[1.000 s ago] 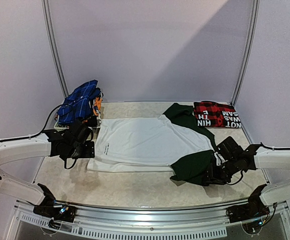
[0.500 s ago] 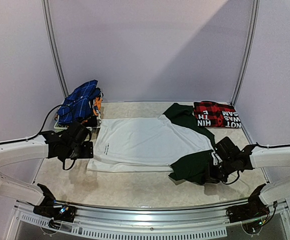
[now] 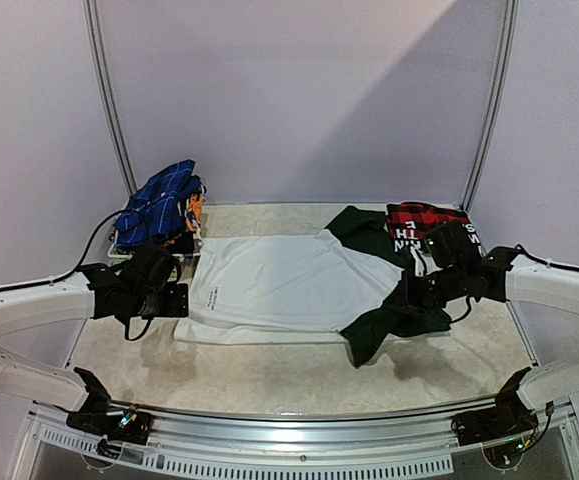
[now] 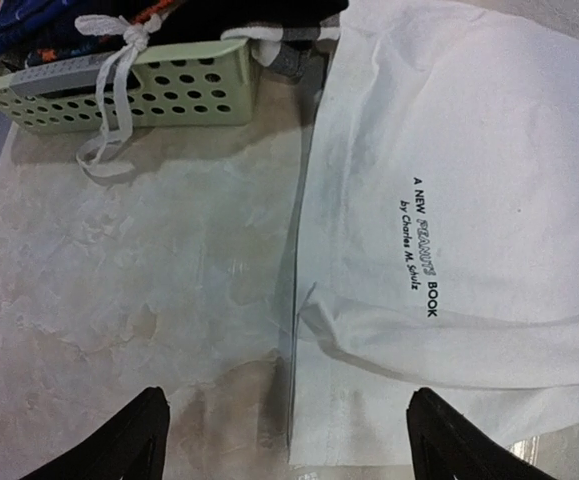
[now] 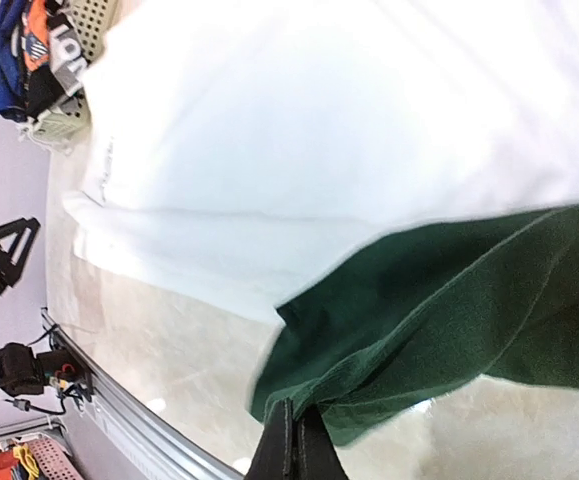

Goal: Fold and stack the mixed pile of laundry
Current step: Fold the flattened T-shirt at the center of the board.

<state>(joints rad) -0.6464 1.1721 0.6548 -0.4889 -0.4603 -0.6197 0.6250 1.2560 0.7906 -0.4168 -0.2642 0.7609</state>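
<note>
1. Top external view shows the change: my right gripper (image 3: 421, 292) lay low at the near right of the table (image 3: 269, 375) a second ago with its jaws partly apart. Now it is clenched on the dark green sleeve (image 3: 387, 325) and has risen away from the near edge and slightly left, taking the sleeve with it.
2. Right wrist view backs this up: my fingers (image 5: 291, 450) are pressed together with green cloth pinched between them.
3. The white T-shirt (image 3: 289, 285) lies flat mid-table and its body has not shifted. Only the sleeve is up, with its lower end still on the surface.
4. My left gripper (image 4: 289, 445) is spread wide and empty, hovering over the shirt's left hem, barely moved.
5. The folded plaid shirt (image 3: 424, 220) sits at the far right, partly hidden behind my right arm. The blue checked cloth (image 3: 159, 205) is heaped on the basket (image 4: 139, 95) at the far left.
6. I judge the sleeve fold has begun, and next the sleeve should be carried inward over the white body.
</note>
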